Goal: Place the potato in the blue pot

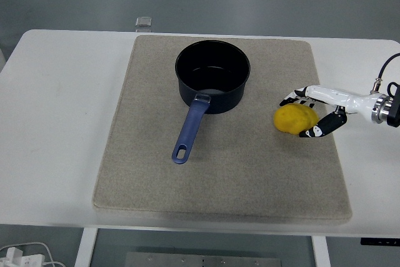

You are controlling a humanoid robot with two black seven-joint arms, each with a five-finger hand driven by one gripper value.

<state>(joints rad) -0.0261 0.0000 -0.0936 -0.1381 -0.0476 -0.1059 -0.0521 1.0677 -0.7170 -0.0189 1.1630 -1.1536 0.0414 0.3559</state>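
Observation:
A yellow potato [294,119] lies on the beige mat [150,173], to the right of the blue pot [212,76]. The pot stands upright at the mat's upper middle, empty, with its long blue handle [190,129] pointing toward the near edge. My right hand [306,117] comes in from the right edge and is at the potato, its white and black fingers [299,95] spread above and its thumb below the potato's right side. The fingers look closed on it. The left arm is out of view.
The mat lies on a white table [56,123]. A small grey object [144,22] sits at the table's far edge. A white cable and plug [25,256] show below the table at the bottom left.

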